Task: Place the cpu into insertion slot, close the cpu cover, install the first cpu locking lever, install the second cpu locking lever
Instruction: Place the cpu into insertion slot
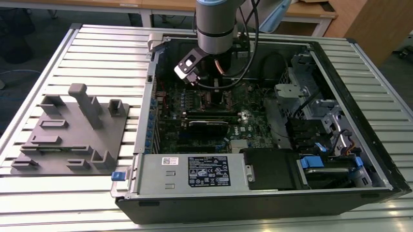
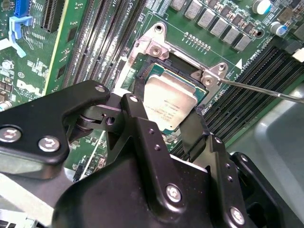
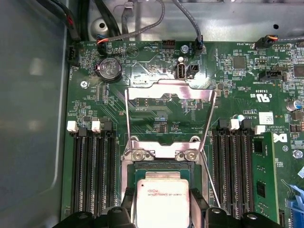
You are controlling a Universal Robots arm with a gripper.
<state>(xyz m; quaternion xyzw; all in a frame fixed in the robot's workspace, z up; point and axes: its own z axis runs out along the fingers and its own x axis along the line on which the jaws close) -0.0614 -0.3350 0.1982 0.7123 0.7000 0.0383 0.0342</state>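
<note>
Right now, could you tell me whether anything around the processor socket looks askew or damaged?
Nothing stands out. The chip lines up squarely with the socket, the cover stands open beyond it, and nothing looks bent. Whether the chip is fully seated, I cannot tell.

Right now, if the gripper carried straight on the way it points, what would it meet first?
Most likely the cpu: its silvery top lies directly ahead of the gripper, at the insertion slot. Depth is unclear, so they may already touch.

Ribbed metal worktable (image 1: 96,48), wooden desks (image 1: 313,10) behind, dark floor (image 1: 45,19), perhaps carpeted, even light
</note>
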